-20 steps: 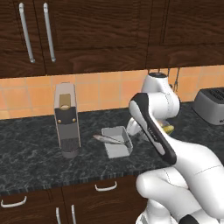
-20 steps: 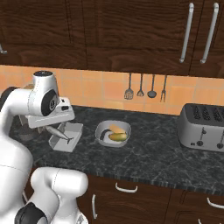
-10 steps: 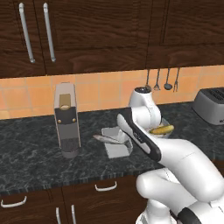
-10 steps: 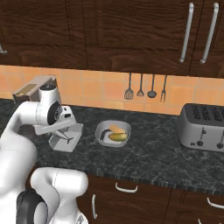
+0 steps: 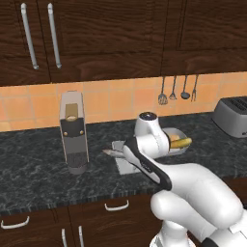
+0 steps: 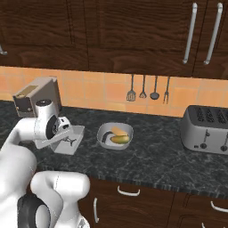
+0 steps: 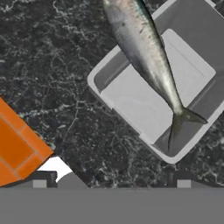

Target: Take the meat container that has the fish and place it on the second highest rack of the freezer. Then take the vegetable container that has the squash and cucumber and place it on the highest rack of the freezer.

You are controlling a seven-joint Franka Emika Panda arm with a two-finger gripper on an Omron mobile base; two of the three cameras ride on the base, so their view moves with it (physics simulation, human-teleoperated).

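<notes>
The meat container (image 7: 131, 105) is a shallow grey tray on the dark counter, with the silver-grey fish (image 7: 148, 52) lying slantwise across it. My gripper (image 7: 111, 181) hovers above the tray's near corner, open, with nothing between its fingertips (image 7: 39, 181). In the left base view the arm covers most of the tray (image 5: 121, 164); the fish's pointed end (image 5: 108, 152) sticks out left of it. In the right base view my hand sits over the tray (image 6: 71, 142). The vegetable container (image 6: 115, 135) is a grey bowl holding squash and cucumber (image 5: 179, 142), right of the tray. The freezer and its racks are out of view.
A grey coffee machine (image 5: 72, 130) stands left of the tray. A toaster (image 6: 207, 129) sits at the counter's right end. Utensils (image 6: 147, 89) hang on the orange tile backsplash. Dark wood cupboards (image 5: 96, 34) run above, drawers below the counter edge.
The arm has swung left and dropped lower, bringing the hand down over the fish tray. The tray, the bowl and the base views have stayed put.
</notes>
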